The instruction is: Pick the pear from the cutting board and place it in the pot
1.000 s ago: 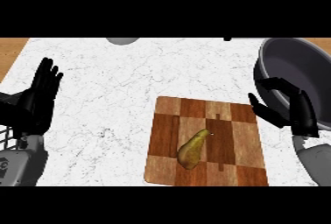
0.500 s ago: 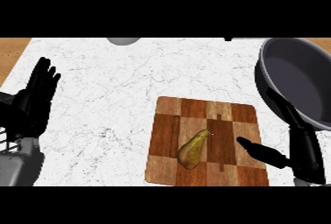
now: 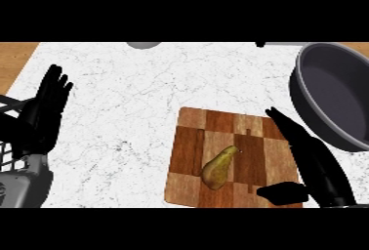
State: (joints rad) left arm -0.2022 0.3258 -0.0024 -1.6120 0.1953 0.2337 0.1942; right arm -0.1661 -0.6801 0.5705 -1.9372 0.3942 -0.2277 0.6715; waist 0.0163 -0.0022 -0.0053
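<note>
White marbled stone covers the bench (image 3: 144,97), with a strip of wood tone showing at the upper left of the frame. A wooden cutting board (image 3: 198,141) of light and dark checks lies in the lower middle, its far edge running toward the right. The pear (image 3: 217,168), yellow-green with brownish patches, lies on the board a little left of its centre, stem end pointing up and to the right. A dark grey pot (image 3: 338,93) sits at the upper right, its rim partly cut by the frame edge, just beside the board's far right corner.

The right hand (image 3: 310,161) stretches over the right side of the board, fingers straight and pointing toward the upper left, thumb spread out below near the board's lower edge; it is released and holds nothing, close to the pear but apart from it. The left hand (image 3: 43,114) rests at the left edge, fingers straight and up, also released.
</note>
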